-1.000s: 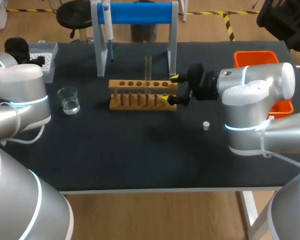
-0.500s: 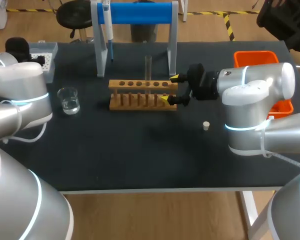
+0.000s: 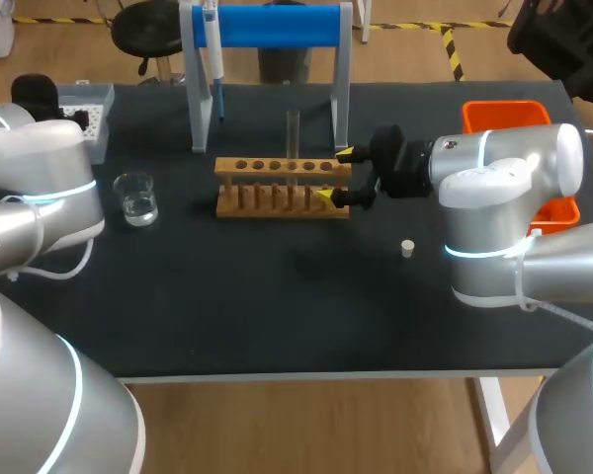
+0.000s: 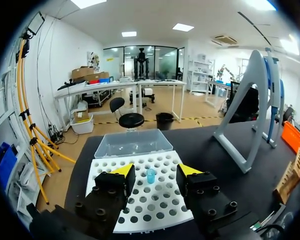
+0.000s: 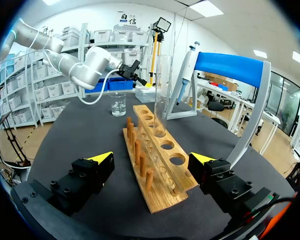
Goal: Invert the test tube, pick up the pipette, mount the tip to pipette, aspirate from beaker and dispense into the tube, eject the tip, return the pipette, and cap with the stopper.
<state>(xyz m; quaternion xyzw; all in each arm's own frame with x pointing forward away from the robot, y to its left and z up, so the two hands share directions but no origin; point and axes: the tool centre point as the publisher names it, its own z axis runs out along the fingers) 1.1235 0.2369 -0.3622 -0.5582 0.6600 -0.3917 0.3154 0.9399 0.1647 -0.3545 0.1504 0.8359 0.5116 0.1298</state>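
A clear test tube [image 3: 293, 133] [image 5: 162, 95] stands upright in the wooden rack [image 3: 282, 186] [image 5: 155, 165]. My right gripper [image 3: 336, 176] [image 5: 152, 159] is open, one finger on either side of the rack's right end, touching nothing. The pipette [image 3: 212, 44] [image 5: 186, 70] hangs on the blue-topped stand [image 3: 267, 30]. My left gripper [image 4: 156, 171] is open over the white tip box [image 3: 89, 114] [image 4: 150, 200], with a single blue tip [image 4: 150, 175] below and between its fingers. In the head view this gripper is partly hidden. The beaker [image 3: 136, 197] [image 5: 118, 105] holds clear liquid. A small white stopper [image 3: 407, 248] lies alone on the mat.
An orange bin [image 3: 519, 117] sits at the back right behind my right arm. The tip box's clear lid [image 4: 132, 142] lies just beyond its hole plate. The stand's legs [image 4: 250, 115] rise beside the tip box.
My left arm has shifted slightly to the right by the tip box. The right arm, rack, tube and stopper have not moved.
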